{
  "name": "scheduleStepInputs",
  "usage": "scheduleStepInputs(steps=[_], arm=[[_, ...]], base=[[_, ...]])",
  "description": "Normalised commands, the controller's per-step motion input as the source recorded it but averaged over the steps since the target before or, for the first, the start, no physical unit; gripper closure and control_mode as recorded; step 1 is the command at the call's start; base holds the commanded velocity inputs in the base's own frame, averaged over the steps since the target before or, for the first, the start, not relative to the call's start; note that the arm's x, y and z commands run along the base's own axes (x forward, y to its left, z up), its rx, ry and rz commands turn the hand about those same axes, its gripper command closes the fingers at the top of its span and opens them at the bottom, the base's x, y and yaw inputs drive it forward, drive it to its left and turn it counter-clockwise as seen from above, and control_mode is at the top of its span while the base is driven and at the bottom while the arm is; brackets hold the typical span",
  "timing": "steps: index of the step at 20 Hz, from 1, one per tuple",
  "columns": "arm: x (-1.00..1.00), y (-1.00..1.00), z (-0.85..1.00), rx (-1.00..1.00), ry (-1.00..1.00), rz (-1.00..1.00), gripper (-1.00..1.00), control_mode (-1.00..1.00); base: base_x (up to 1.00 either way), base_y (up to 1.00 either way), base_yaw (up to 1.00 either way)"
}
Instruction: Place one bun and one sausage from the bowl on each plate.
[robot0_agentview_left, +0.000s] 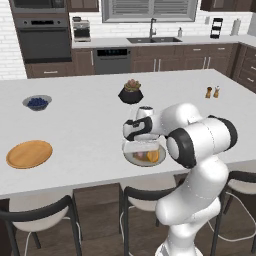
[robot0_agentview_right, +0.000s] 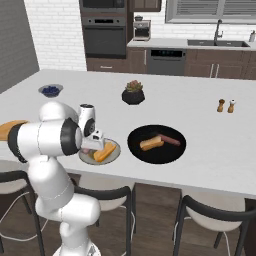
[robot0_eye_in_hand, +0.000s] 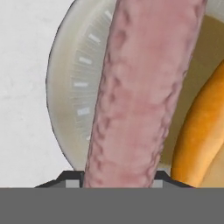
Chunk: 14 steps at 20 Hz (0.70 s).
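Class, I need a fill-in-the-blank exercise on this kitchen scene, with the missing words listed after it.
1. The gripper is shut on a pink ____.
2. On the pale grey plate below it already lies one ____.
3. The black bowl holds one bun and one sausage, while the orange-tan wooden plate holds ____.
4. The small grey bowl at the counter's far left holds blue ____.

Missing words: sausage; bun; nothing; berries

Sausage (robot0_eye_in_hand: 140, 96) in gripper above bun (robot0_eye_in_hand: 205, 131) on plate (robot0_eye_in_hand: 74, 87); 1 bun, 1 sausage in bowl (robot0_agentview_right: 156, 144).
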Motion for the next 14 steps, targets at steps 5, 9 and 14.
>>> scheduleStepInputs(steps=[5,9,14], arm=[[0.22,0.0,-0.22,0.0,0.0,0.0,1.0,-1.0],[0.05,0.0,-0.21,0.0,0.0,0.0,-1.0,-1.0],[0.0,0.0,0.0,0.0,0.0,0.0,-1.0,-1.0]], base=[[0.0,0.0,0.0],[0.0,0.0,0.0],[0.0,0.0,0.0]])
